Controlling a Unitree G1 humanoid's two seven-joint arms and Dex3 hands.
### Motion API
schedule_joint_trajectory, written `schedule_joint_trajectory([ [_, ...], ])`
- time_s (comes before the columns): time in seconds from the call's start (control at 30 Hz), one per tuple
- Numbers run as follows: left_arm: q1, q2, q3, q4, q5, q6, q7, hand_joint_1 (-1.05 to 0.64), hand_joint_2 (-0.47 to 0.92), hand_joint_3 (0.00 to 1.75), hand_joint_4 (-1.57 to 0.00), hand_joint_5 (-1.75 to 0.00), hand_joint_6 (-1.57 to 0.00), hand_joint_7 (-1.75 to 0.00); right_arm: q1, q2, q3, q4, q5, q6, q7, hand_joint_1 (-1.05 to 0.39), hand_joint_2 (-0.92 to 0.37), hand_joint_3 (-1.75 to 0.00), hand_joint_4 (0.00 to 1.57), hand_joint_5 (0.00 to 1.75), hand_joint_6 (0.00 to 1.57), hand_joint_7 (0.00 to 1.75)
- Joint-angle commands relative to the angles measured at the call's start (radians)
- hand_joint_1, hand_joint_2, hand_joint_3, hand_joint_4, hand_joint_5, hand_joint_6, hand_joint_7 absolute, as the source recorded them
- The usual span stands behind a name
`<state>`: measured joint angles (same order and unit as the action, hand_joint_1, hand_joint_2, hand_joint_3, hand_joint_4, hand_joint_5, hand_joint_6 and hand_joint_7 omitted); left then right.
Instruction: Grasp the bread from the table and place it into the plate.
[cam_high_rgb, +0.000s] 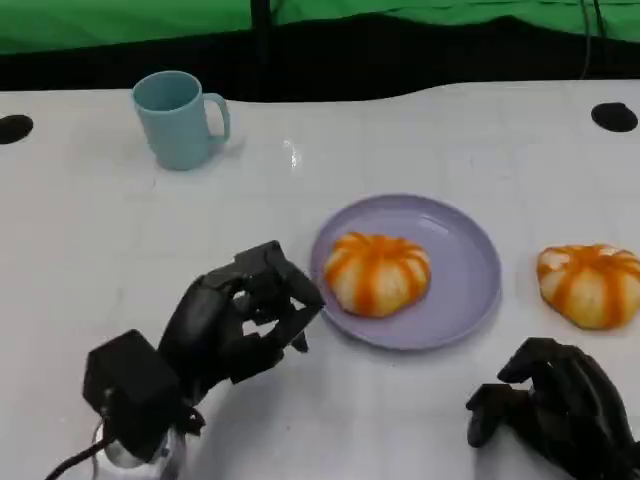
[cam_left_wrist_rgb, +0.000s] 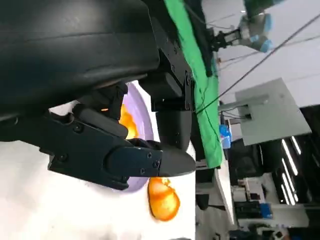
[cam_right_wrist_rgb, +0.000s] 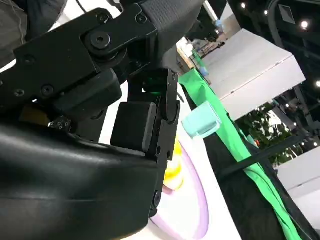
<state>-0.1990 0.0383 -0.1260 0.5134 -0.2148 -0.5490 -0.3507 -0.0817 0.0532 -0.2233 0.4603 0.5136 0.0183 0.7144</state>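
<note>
Our left hand (cam_high_rgb: 245, 320) hovers just beside the plate (cam_high_rgb: 470, 270), fingers curled in and holding nothing. Our right hand (cam_high_rgb: 555, 410) sits low near the table's (cam_high_rgb: 80, 230) front edge, fingers curled too, nothing in it. One bread (cam_high_rgb: 378, 272) already sits in the plate; a second bread (cam_high_rgb: 590, 285) lies on the table, right of it. So we reckon that second bun is next: right hand opens, reaches forward. Both are round, no real long axis.
</note>
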Motion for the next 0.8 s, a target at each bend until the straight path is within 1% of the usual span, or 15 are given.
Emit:
schedule_joint_trajectory([
  [0.03,0.051,-0.021,0.039,-0.042,-0.085,0.052,-0.083,-0.66,0.92,0.33,-0.76,-1.75,-0.63,-1.55,0.004,-0.011,-0.004,-0.006,0.008,0.005,0.000,-1.04,-0.77,0.00,1.53,0.75,1.57,0.27],
  [0.07,0.060,-0.025,0.046,-0.047,-0.102,0.064,-0.103,-0.66,0.92,0.32,-0.77,-1.75,-0.60,-1.66,0.005,-0.011,-0.003,-0.008,0.008,0.006,0.000,-1.04,-0.77,0.00,1.54,0.75,1.57,0.27],
  [0.1,0.067,-0.029,0.052,-0.050,-0.114,0.074,-0.118,-0.66,0.92,0.31,-0.78,-1.75,-0.59,-1.70,0.005,-0.011,-0.003,-0.009,0.008,0.008,0.000,-1.04,-0.77,0.00,1.54,0.75,1.57,0.27],
  [0.2,0.097,-0.049,0.075,-0.064,-0.183,0.131,-0.182,-0.66,0.92,0.27,-0.80,-1.75,-0.59,-1.74,0.002,-0.010,-0.002,-0.006,0.010,0.007,0.004,-1.04,-0.77,0.00,1.53,0.74,1.57,0.28],
  [0.33,0.131,-0.066,0.099,-0.096,-0.226,0.191,-0.226,-0.66,0.92,0.32,-0.83,-1.75,-0.59,-1.71,0.007,-0.007,0.003,-0.012,0.003,0.002,-0.004,-1.05,-0.77,0.00,1.54,0.74,1.57,0.29],
  [0.4,0.146,-0.076,0.113,-0.119,-0.260,0.245,-0.241,-0.66,0.92,0.31,-0.87,-1.75,-0.65,-1.66,0.007,-0.007,0.003,-0.012,0.007,0.006,-0.003,-1.05,-0.76,0.00,1.54,0.74,1.57,0.30],
  [0.53,0.181,-0.084,0.138,-0.163,-0.323,0.343,-0.278,-0.67,0.92,0.30,-0.90,-1.75,-0.68,-1.64,0.005,-0.005,0.003,-0.006,0.009,-0.003,0.003,-1.04,-0.76,0.00,1.54,0.74,1.57,0.30],
  [0.67,0.217,-0.089,0.168,-0.207,-0.381,0.440,-0.298,-0.67,0.92,0.21,-0.91,-1.75,-0.69,-1.64,0.001,-0.004,0.003,-0.005,0.012,0.002,0.003,-1.04,-0.76,0.00,1.54,0.74,1.57,0.30],
  [0.8,0.224,-0.095,0.184,-0.225,-0.388,0.478,-0.308,-0.67,0.92,0.18,-0.92,-1.75,-0.71,-1.63,0.000,-0.005,0.002,-0.003,0.014,0.002,0.007,-1.04,-0.77,0.00,1.54,0.73,1.57,0.28],
])
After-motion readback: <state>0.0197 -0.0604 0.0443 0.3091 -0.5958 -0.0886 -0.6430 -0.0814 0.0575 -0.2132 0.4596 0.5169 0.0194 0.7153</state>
